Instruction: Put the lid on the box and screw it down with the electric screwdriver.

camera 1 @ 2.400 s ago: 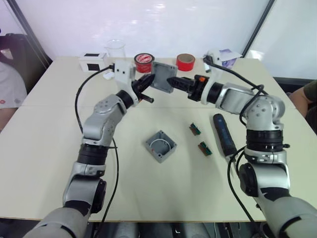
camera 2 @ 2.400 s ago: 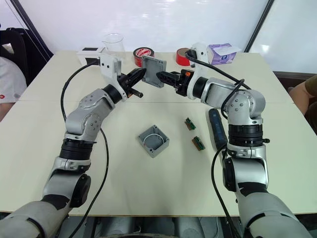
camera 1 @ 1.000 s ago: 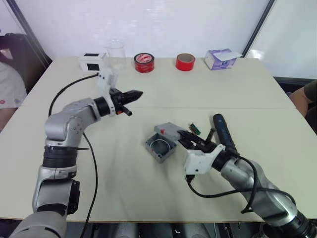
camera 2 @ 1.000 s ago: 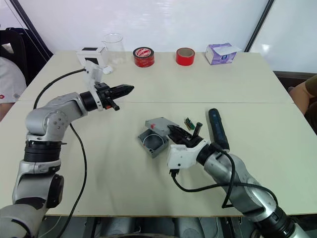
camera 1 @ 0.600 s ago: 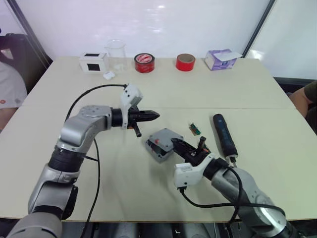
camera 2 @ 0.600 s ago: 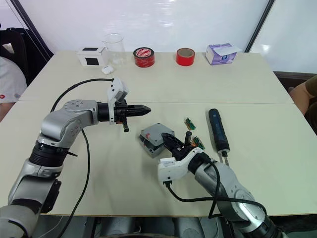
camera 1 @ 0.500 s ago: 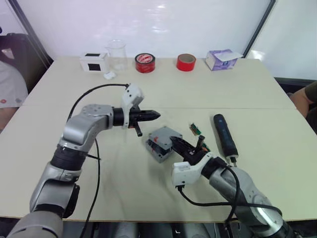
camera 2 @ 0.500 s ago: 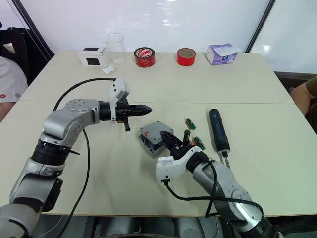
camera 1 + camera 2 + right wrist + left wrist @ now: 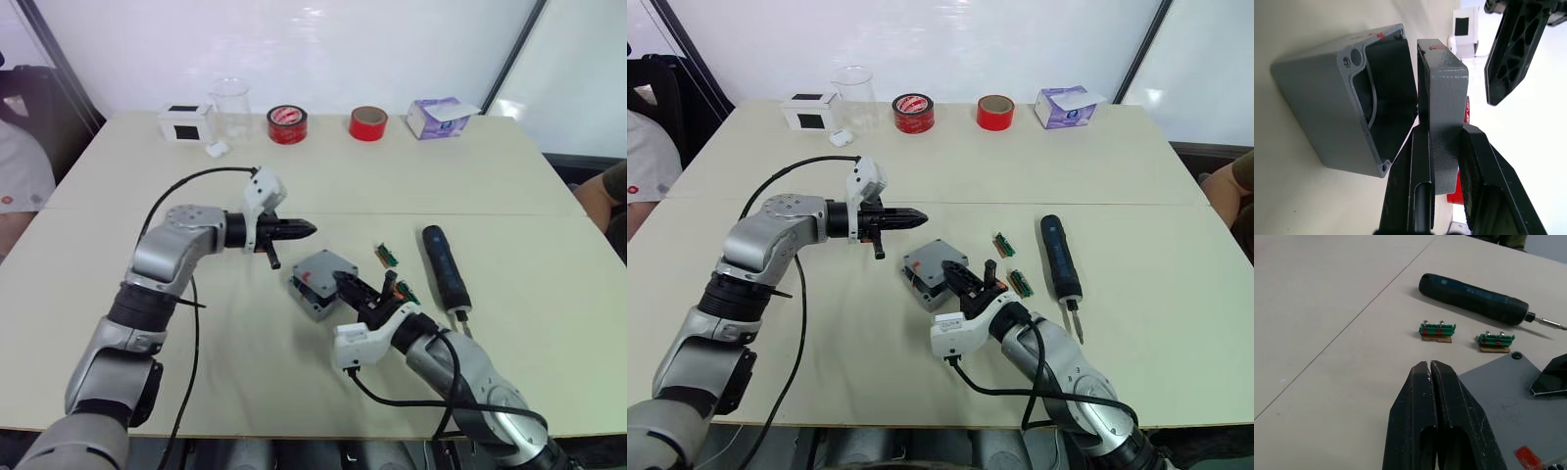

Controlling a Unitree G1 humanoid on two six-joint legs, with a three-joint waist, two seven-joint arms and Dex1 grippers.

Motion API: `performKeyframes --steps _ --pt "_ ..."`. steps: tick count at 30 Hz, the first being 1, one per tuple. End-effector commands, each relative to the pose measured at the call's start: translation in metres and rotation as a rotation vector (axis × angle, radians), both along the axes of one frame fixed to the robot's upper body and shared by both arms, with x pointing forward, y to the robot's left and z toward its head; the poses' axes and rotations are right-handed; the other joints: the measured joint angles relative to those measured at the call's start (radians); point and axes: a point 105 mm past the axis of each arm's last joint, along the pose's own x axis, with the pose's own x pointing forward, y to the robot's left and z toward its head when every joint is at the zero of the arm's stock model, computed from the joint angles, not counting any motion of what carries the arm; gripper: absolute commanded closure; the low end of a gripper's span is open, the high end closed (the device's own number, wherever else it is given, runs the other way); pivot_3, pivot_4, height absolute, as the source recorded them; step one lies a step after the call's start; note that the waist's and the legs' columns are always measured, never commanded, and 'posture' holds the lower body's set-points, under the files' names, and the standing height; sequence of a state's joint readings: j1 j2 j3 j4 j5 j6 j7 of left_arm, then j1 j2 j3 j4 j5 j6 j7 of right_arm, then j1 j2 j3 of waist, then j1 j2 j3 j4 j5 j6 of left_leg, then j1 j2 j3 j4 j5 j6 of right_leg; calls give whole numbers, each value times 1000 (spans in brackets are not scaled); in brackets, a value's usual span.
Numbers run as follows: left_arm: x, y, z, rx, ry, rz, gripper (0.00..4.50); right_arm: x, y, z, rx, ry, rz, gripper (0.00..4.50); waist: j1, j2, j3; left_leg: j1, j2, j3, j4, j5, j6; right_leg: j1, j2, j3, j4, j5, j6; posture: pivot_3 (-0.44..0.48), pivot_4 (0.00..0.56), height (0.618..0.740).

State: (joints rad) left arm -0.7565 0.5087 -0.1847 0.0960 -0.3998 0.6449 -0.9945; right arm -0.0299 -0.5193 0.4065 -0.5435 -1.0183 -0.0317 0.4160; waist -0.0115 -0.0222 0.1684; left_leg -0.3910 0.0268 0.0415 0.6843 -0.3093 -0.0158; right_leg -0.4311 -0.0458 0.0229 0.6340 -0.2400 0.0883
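The grey lid (image 9: 326,269) lies tilted over the grey box (image 9: 1337,122) at the table's middle, red mark up. The right wrist view shows a gap between the lid (image 9: 1442,93) and the box's open rim. My right gripper (image 9: 364,291) is shut on the lid's near edge. My left gripper (image 9: 304,230) is shut and empty, hovering just left of and behind the lid, tips pointing right. The black and dark-blue electric screwdriver (image 9: 443,269) lies on the table to the right of the box, bit toward me.
Two green terminal blocks (image 9: 386,256) (image 9: 407,291) lie between box and screwdriver. Along the far edge stand a white box with a black face (image 9: 184,121), a glass beaker (image 9: 229,103), two red tape rolls (image 9: 286,123) (image 9: 367,122) and a purple-white carton (image 9: 439,116).
Both grippers held the lid high at the back. The right one brought it down onto the box; the left let go and swung down beside it. Little movement in the last half second.
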Motion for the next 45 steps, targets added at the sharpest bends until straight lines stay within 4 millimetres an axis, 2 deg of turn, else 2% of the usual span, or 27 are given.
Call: performKeyframes --steps 1,15,35,40,44,45 --pt "-8 -5 1 25 -38 -43 4462 -4 0 4 6 -21 9 4339 0 0 0 0 0 0 0 0 0 0 0 0 0 0 0 0 150 740" --pt "-7 -5 0 18 -34 -36 4462 1 3 12 5 -86 12 4339 0 0 0 1 0 0 0 0 0 1 0 0 1 0 0 0 150 740" --pt "-18 -9 -7 65 -30 -88 4462 2 8 -3 -11 -21 25 4339 0 0 0 1 0 0 1 0 0 1 0 0 1 0 0 0 150 740" --pt "-23 -9 -19 128 -31 -125 4462 -2 8 -12 -23 12 29 4339 0 0 0 1 0 0 1 0 0 1 0 0 1 0 0 0 150 740" --pt "-31 -10 -36 201 -21 -161 4462 -2 6 -15 -31 20 22 4339 2 0 -1 2 0 0 1 0 0 2 0 0 1 0 0 0 150 740" --pt "-33 -11 -40 221 -22 -170 4494 -2 5 -16 -31 22 20 3839 2 -1 -1 2 0 -1 1 0 0 2 0 -1 1 0 0 0 150 740"
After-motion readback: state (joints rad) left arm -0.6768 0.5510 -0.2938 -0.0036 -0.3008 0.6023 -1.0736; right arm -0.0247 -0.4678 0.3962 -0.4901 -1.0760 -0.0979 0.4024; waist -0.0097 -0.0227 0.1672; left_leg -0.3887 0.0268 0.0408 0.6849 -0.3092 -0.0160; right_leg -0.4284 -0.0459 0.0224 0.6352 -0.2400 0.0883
